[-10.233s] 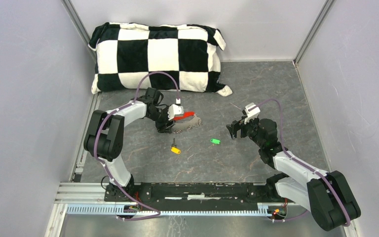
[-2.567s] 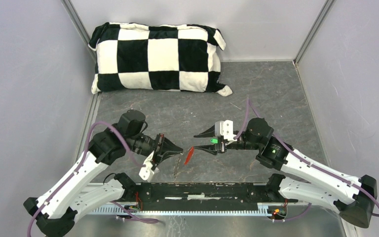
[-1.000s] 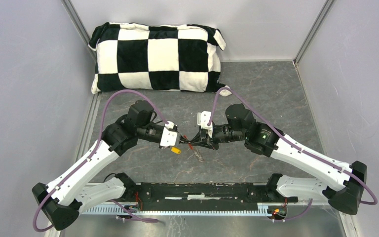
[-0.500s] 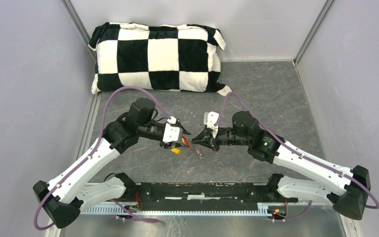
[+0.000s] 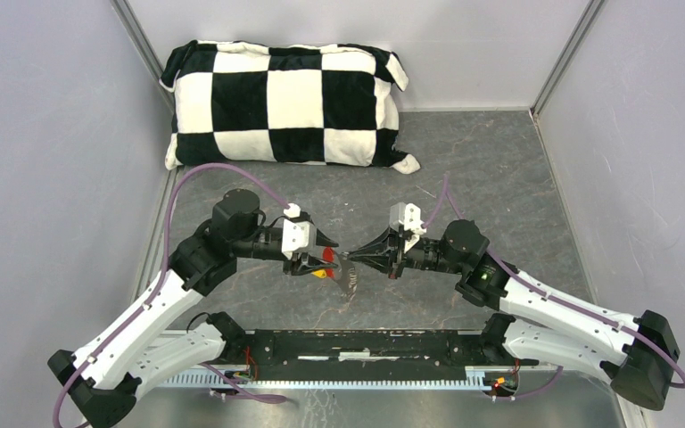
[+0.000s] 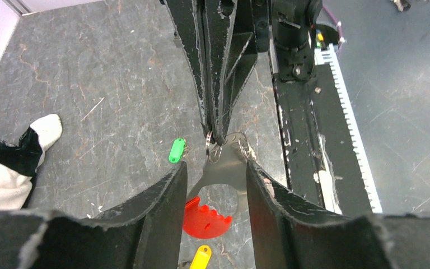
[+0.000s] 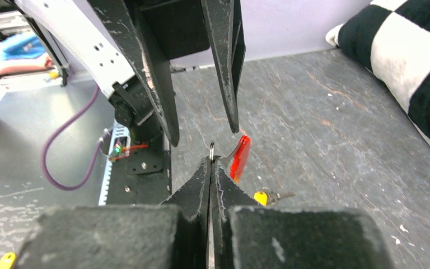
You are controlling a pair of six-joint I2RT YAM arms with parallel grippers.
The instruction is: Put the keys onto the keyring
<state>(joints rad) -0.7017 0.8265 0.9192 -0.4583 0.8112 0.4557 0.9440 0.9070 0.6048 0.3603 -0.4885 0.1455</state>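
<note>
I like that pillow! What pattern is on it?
The pillow has black-and-white checks, clearest from the top camera.

black and white checked pillow (image 5: 285, 105) at the back of a dark grey table (image 5: 491, 178) veined with pale marble lines. pale lilac-grey walls (image 5: 45, 134). left arm (image 5: 156, 308) and right arm (image 5: 557, 308) are white with black joints, with purple cables (image 5: 205, 169). silver-grey keyring (image 6: 211, 148), red tag (image 6: 206, 217), yellow key (image 6: 200, 259), green key (image 6: 176, 150).

the right tool (image 6: 215, 134) pinches the keyring (image 6: 222, 175) between the left tool's (image 6: 215, 164) spread jaws; green key (image 6: 176, 150) lies nearby.
</note>
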